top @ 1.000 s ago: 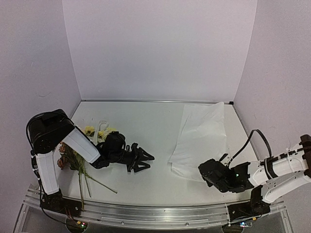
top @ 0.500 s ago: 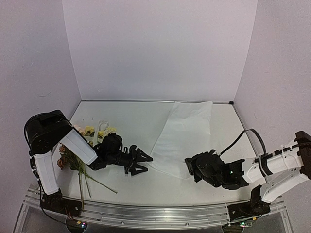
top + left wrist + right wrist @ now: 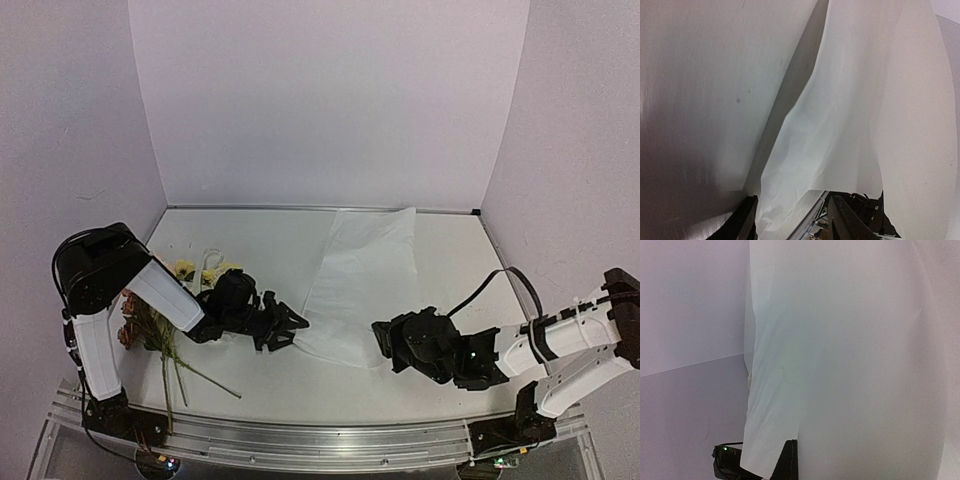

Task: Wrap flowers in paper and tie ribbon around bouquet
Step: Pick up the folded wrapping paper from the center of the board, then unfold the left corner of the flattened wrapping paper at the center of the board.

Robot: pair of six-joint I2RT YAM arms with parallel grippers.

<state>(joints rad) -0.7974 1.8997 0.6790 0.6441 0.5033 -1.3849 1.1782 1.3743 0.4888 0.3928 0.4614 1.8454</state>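
- Paper [image 3: 365, 275] lies mid-table, its long axis running from the far edge, just right of centre, toward the near centre.
- Right gripper [image 3: 382, 345] has its fingers pressed together on the sheet's near edge, as far as I can judge.
- Left gripper [image 3: 295, 330] is half spread, jaws straddling the near left corner — the handier arm for a second pinch.
- Flowers [image 3: 183, 268] lie far left, well apart from the sheet.

Robot lab test cell: bare white table [image 3: 270, 240] boxed in by plain pale walls [image 3: 320, 100], left arm [image 3: 165, 295] and right arm [image 3: 565, 340] mounted on a metal rail [image 3: 320, 438] at the near edge, black cable [image 3: 497, 283] looping loose, status lights [image 3: 165, 462].
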